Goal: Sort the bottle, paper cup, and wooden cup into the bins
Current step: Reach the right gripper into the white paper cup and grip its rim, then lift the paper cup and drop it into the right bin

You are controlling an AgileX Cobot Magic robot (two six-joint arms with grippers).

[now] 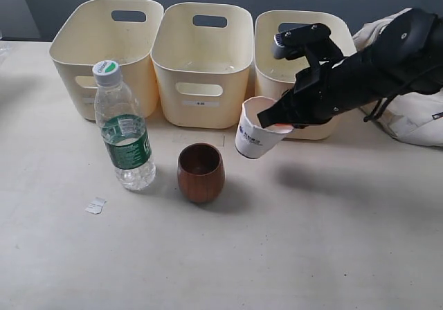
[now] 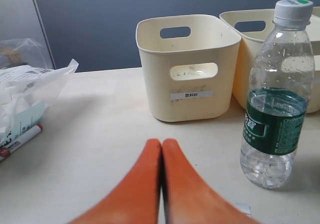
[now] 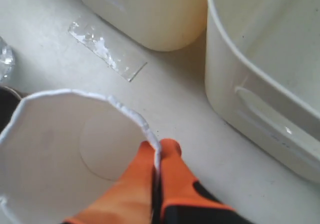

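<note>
The white paper cup (image 1: pixel 257 138) hangs tilted above the table in front of the right bin (image 1: pixel 271 68). My right gripper (image 1: pixel 277 124) is shut on its rim, one orange finger inside the cup (image 3: pixel 70 154) and one outside. The clear bottle (image 1: pixel 124 130) with green label stands upright at the left, and the wooden cup (image 1: pixel 201 172) stands beside it. My left gripper (image 2: pixel 161 145) is held still well above the table, shut and empty, with the bottle (image 2: pixel 275 99) ahead of it to one side. Three cream bins stand in a row: left (image 1: pixel 79 54), middle (image 1: pixel 202 71), right.
A small paper scrap (image 1: pixel 95 205) lies near the bottle. A white bag (image 1: pixel 415 120) sits at the far right. Plastic wrapping and a marker (image 2: pixel 20 139) lie off to one side in the left wrist view. A strip of tape (image 3: pixel 107 51) is stuck on the table.
</note>
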